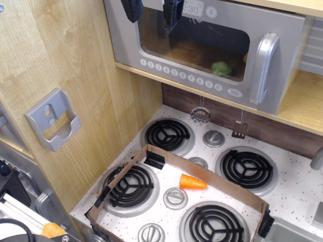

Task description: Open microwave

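Observation:
The silver-grey microwave (212, 50) sits on a wooden shelf at the top of the view. Its door looks shut. The door has a clear window, a row of small round number buttons (181, 75) along the bottom, a clock display (192, 8) at the top and a chunky silver handle (265, 68) on the right. A green object (221, 69) lies inside behind the window. My gripper (153, 10) is open at the top edge, its two dark fingers (132, 9) in front of the door's upper left, far left of the handle. It holds nothing.
A small grey bracket (53, 119) with two holes hangs on the wooden side wall at left. Below is a toy stove (298, 186) with several burners, a cardboard frame (202, 169) and an orange carrot (192, 182). Small utensils (200, 115) hang under the shelf.

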`<state>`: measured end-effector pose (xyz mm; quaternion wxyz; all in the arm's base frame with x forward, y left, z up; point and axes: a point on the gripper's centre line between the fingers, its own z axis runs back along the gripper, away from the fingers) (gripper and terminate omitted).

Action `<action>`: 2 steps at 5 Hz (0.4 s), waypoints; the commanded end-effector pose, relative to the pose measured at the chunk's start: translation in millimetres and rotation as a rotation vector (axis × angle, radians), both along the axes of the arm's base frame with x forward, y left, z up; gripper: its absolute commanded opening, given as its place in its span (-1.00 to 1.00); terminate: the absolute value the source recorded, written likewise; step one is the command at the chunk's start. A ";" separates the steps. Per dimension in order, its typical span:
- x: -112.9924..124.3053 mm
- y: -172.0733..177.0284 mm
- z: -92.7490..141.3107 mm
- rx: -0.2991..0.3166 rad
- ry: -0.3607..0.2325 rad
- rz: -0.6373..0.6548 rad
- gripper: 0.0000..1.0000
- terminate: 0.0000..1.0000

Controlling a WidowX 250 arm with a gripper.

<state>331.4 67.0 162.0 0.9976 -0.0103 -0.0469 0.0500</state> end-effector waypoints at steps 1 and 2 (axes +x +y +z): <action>0.0 0.0 0.0 0.000 0.000 0.000 1.00 -1.00; -1.2 -29.3 1.7 0.008 -0.071 -0.022 1.00 -1.00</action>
